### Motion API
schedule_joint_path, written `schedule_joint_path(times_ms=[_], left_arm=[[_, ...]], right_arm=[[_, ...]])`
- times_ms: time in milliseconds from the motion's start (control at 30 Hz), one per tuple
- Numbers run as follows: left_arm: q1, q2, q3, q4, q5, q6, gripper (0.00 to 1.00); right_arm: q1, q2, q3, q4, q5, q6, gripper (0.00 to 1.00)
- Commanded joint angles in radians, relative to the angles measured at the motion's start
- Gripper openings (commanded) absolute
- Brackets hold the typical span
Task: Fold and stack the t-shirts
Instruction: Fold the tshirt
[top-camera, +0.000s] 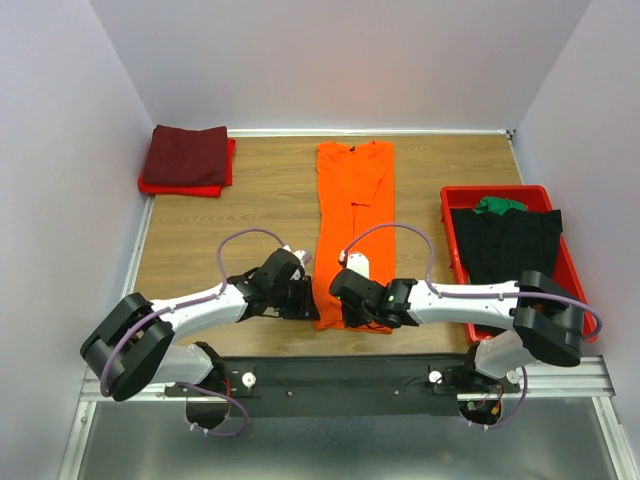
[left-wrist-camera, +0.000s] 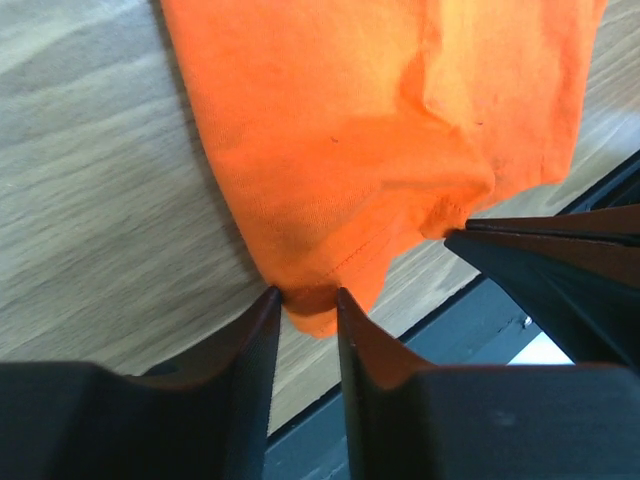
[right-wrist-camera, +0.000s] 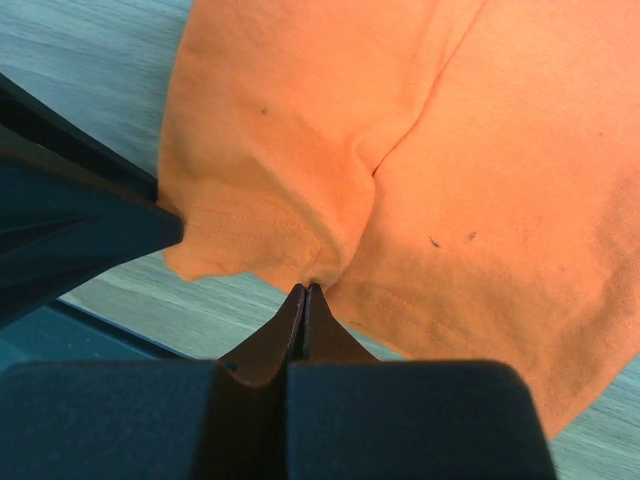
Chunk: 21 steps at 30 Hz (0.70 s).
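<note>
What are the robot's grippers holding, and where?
The right gripper pinches the orange t-shirt by its near hem. The left gripper straddles a hem corner, open.

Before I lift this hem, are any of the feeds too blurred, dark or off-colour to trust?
Top external: sharp and evenly lit, with only soft shadows on the table around the orange t-shirt. Left wrist: the hem stitching is clear, but the left gripper is dark and shades the hem. Right wrist: a bluish cast turns the table teal and pales the shirt; the right gripper is dark brown and slate-blue.
</note>
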Motion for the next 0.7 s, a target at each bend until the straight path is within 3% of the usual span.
schedule_joint_path(times_ms=[0,67,200,300,400,433,533,667], left_arm=[[-0.008,0.023,-0.015,0.020,0.027,-0.004,0.31],[-0.010,0.032,-0.010,0.017,0.015,-0.001,0.27],[-0.012,0.043,0.016,-0.023,-0.016,0.023,0.07],[-0.010,0.036,0.039,-0.060,-0.057,0.040,0.01],[-0.010,0.023,0.079,-0.118,-0.108,0.063,0.00],[-0.010,0.018,0.097,-0.133,-0.119,0.075,0.00],[-0.010,0.015,0.114,-0.173,-0.134,0.082,0.00],[-0.010,0.024,0.126,-0.209,-0.145,0.079,0.00]], right_arm=[[0.010,-0.005,-0.019,0.016,0.018,0.007,0.01],[0.010,-0.013,-0.024,0.016,0.023,0.010,0.01],[0.009,-0.020,-0.033,0.016,0.025,0.016,0.05],[0.010,-0.031,-0.039,0.016,0.025,0.021,0.08],[0.009,-0.053,-0.053,0.014,0.028,0.027,0.19],[0.009,-0.060,-0.056,0.014,0.031,0.030,0.30],[0.010,-0.094,-0.073,0.013,0.040,0.042,0.46],[0.009,-0.149,-0.103,0.005,0.067,0.076,0.54]])
